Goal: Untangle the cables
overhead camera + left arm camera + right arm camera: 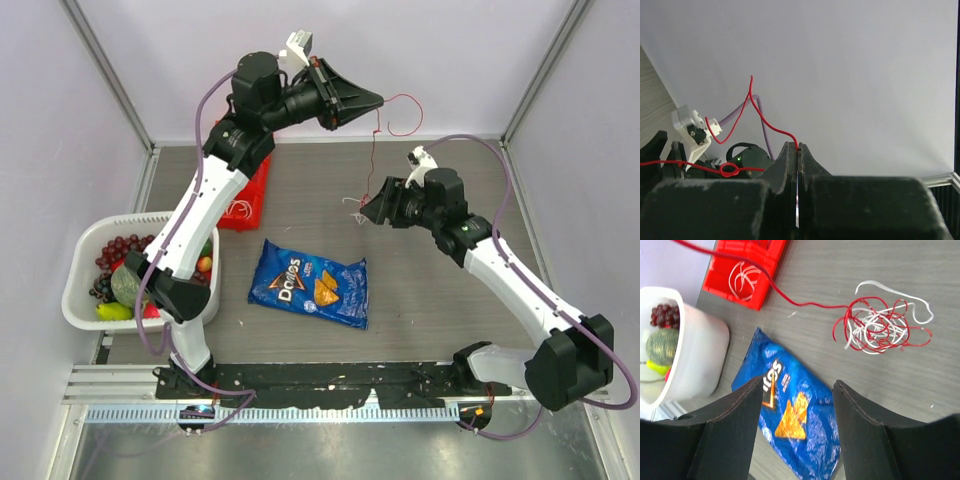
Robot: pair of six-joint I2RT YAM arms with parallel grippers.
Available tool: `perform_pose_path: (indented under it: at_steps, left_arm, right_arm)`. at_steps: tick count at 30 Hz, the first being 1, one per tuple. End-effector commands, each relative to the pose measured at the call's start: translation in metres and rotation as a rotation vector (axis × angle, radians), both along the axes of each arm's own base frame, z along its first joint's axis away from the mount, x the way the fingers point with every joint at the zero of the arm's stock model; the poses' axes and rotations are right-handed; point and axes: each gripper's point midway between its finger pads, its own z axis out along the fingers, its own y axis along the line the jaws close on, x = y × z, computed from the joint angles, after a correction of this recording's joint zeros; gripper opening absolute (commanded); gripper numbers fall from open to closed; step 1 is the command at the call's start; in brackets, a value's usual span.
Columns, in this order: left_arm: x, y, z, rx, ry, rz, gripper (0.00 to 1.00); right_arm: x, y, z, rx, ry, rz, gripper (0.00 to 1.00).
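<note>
My left gripper (378, 100) is raised high near the back wall and shut on a thin red cable (375, 160), which hangs down towards the table. In the left wrist view the jaws (797, 146) are pressed together on the red cable (771, 126), which has a small knot (730, 170) lower down. The cable tangle (880, 325), red and white loops, hangs above the table in the right wrist view. My right gripper (365, 212) hovers open and empty beside it; its open jaws (797, 385) hold nothing.
A blue chip bag (310, 283) lies mid-table. A red tray (255, 195) at the back left holds a coiled white cord (742, 277). A white basket (85, 290) of fruit stands at the left. Walls enclose the back and sides.
</note>
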Motion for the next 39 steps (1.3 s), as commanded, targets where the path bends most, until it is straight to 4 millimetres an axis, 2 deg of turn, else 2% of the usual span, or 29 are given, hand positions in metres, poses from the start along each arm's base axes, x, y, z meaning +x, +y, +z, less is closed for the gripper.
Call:
perform_pose_path:
  at_steps: [1,7,11,16,18,23,26,28,33,36,39]
  left_arm:
    - [-0.021,0.011,0.041,-0.095,-0.081,-0.025,0.0]
    - [-0.024,0.006,0.047,-0.136,-0.066,-0.05,0.0]
    - [-0.028,0.004,0.055,-0.167,-0.064,-0.068,0.0]
    - [-0.035,0.005,0.072,-0.21,-0.084,-0.091,0.0]
    - [-0.04,0.007,0.085,-0.232,-0.106,-0.093,0.0]
    - [-0.064,0.028,0.14,-0.368,-0.152,-0.111,0.0]
    - [-0.068,0.041,0.155,-0.408,-0.157,-0.093,0.0]
    - [-0.07,0.049,0.161,-0.412,-0.174,-0.069,0.0]
    - [-0.068,0.063,0.165,-0.404,-0.191,-0.024,0.0]
    - [-0.08,0.074,0.185,-0.449,-0.236,-0.011,0.0]
    - [-0.092,0.089,0.205,-0.5,-0.276,0.001,0.0]
  right_arm:
    - [0.037,-0.009,0.05,-0.006,-0.156,-0.111,0.63]
    - [0.057,-0.003,0.05,0.03,-0.131,-0.157,0.63]
    - [0.068,-0.001,0.037,0.025,-0.106,-0.183,0.6]
    - [0.081,0.001,0.004,0.009,-0.025,-0.217,0.47]
    - [0.082,-0.005,-0.023,-0.035,0.032,-0.251,0.44]
    - [0.083,-0.051,-0.111,-0.23,0.194,-0.389,0.33]
    - [0.078,-0.083,-0.142,-0.348,0.275,-0.452,0.25]
    - [0.075,-0.096,-0.151,-0.392,0.308,-0.48,0.24]
    - [0.071,-0.11,-0.156,-0.436,0.325,-0.519,0.26]
    - [0.07,-0.121,-0.168,-0.458,0.371,-0.54,0.28]
    - [0.068,-0.13,-0.177,-0.481,0.412,-0.549,0.34]
